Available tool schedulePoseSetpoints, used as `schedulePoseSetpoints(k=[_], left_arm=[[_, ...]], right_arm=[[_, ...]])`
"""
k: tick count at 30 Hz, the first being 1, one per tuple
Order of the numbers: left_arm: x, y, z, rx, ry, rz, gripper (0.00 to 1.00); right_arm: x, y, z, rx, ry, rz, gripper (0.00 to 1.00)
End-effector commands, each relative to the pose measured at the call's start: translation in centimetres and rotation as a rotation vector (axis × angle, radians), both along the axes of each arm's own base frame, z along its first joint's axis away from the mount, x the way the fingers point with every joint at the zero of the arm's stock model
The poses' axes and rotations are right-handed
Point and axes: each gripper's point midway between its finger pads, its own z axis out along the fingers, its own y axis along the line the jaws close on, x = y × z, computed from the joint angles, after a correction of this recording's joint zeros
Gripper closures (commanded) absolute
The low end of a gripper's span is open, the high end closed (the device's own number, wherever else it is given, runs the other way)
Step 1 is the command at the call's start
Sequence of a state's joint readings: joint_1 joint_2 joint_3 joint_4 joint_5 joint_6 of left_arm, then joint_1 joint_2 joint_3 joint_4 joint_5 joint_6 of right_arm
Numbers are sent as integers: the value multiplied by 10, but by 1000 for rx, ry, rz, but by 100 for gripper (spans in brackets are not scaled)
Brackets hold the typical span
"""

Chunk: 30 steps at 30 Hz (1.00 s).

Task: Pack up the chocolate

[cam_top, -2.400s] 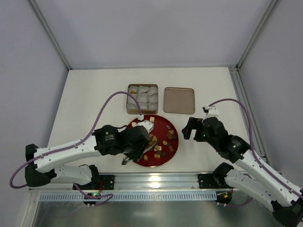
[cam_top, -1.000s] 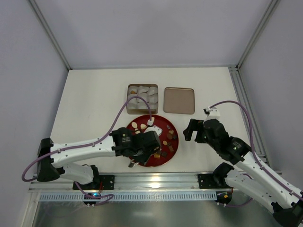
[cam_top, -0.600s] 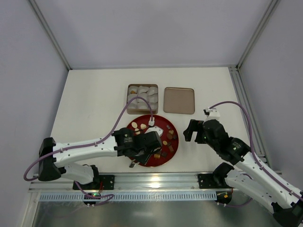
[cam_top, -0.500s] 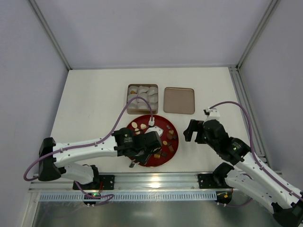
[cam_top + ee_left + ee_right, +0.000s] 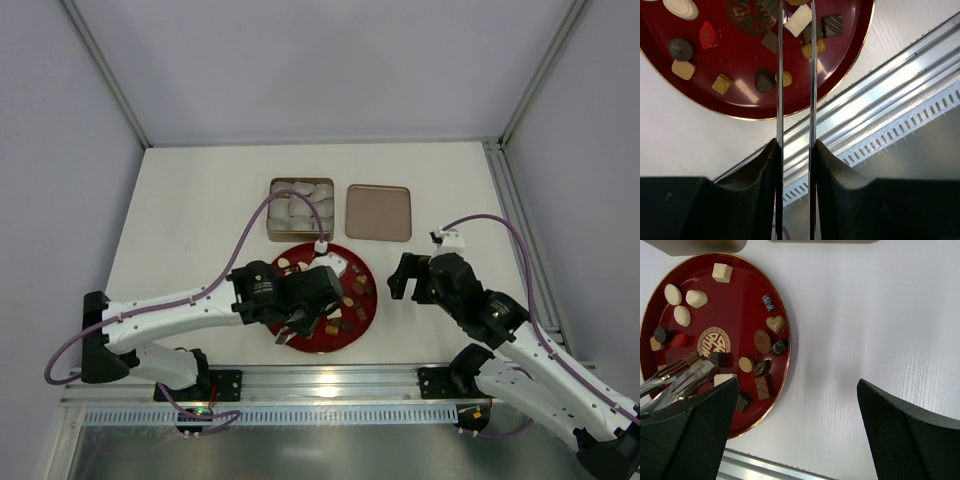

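**Figure: picking stage of packing the chocolate [image 5: 762, 341].** All loose pieces lie on the red plate [image 5: 740, 315]. A tin of white paper cups [image 5: 301, 207] stands just beyond the plate's far rim. A tan lid [image 5: 378, 212] lies beyond the plate's far right.

- **Left gripper [image 5: 796, 150].** The jaws are clenched on a pair of metal tongs [image 5: 779, 100]. Its two blades run parallel with a narrow gap and reach over the plate's near half. A cream-white square [image 5: 799, 20] lies in line with that gap, crowded on its right by a dark square and a tan ridged round. The blade tips run out of the wrist view, so it cannot be told whether they pinch anything.
- **Right gripper [image 5: 797, 390].** The jaws are released and empty. The gripper hovers over the bare desk [image 5: 200, 220] just right of the plate.

**Technique, as judged.**

1. Straddle one piece only, with the blades on its flat sides and clear of its neighbours.
2. Close gently. A small smooth candy is likely to twist or squirt out under a hard pinch.
3. Lift straight up before heading for the plate's far rim.
4. Lower the piece into a vacant cup before letting go.
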<state>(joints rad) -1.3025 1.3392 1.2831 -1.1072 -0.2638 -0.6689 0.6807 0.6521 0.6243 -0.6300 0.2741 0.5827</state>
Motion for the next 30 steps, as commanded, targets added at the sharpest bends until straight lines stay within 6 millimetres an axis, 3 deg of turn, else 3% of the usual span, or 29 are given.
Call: schedulePoseSetpoints(k=[1,4,8,12,17,18,19,21,23,24,25,30], left_arm=[[16,1,24,-34,-65,25,72],[32,2,31,-46,-80,59,72],[64,1,54,-97,-121,117,72],[115,9,75,-143,-174,219,72],[178,21,75,-139,-214,339,72],[198,28,80,-151,-240,377,73],[211,28,72,-132,-237,396,73],[235,28,73,-133,-264,422,73],[260,35,57,-92,-256,465,74],[271,35,61,-97,-269,476,74],[284,39,47,-73,-254,490,75],[314,40,30,-57,-238,508,75]], right_arm=[[5,1,13,29,-41,-13,0],[6,2,14,26,-43,-12,0],[6,2,14,27,-43,-9,0],[6,3,16,25,-42,-5,0],[6,6,21,36,-43,3,0],[6,8,20,41,-38,11,0],[6,9,20,45,-36,12,0],[6,10,19,48,-28,16,0],[5,11,16,42,-21,19,0],[5,11,16,42,-18,16,0],[5,10,15,38,-16,19,0],[2,9,8,28,5,23,0]])
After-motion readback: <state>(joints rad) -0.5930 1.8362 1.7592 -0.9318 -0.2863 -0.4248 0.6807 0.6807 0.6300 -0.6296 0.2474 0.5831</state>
